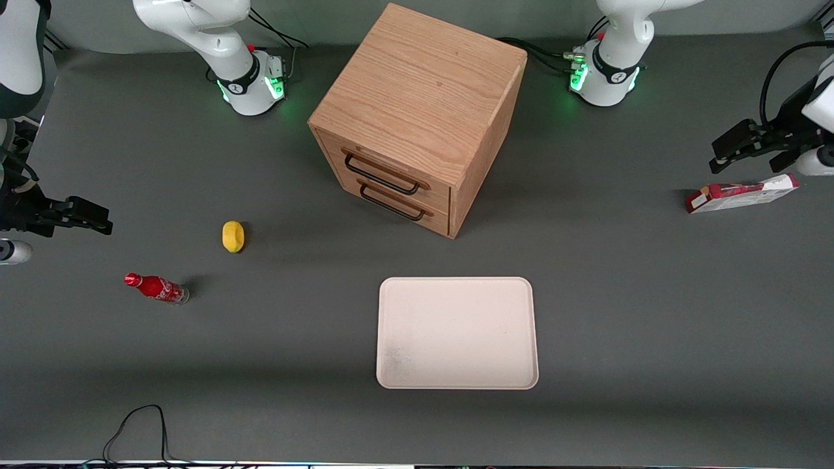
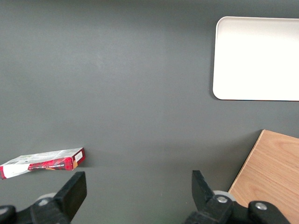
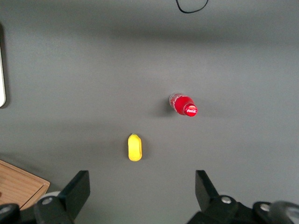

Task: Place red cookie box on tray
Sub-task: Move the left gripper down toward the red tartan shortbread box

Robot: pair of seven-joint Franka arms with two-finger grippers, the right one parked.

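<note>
The red cookie box [image 1: 741, 194] [image 2: 43, 163] lies on the grey table toward the working arm's end, its white end panel facing away from the cabinet. My left gripper [image 1: 715, 156] [image 2: 138, 179] hangs open above the table, a little farther from the front camera than the box. Only bare table shows between its fingers, and the box sits just outside one fingertip [image 2: 74, 184]. The cream-white tray [image 1: 456, 332] [image 2: 257, 58] rests flat with nothing on it, nearer the front camera, about mid-table.
A wooden two-drawer cabinet [image 1: 417, 117] [image 2: 271, 172] stands mid-table, farther from the front camera than the tray. A yellow lemon-like object [image 1: 233, 236] and a small red soda bottle [image 1: 156, 288] lie toward the parked arm's end. A black cable [image 1: 137, 423] loops at the front edge.
</note>
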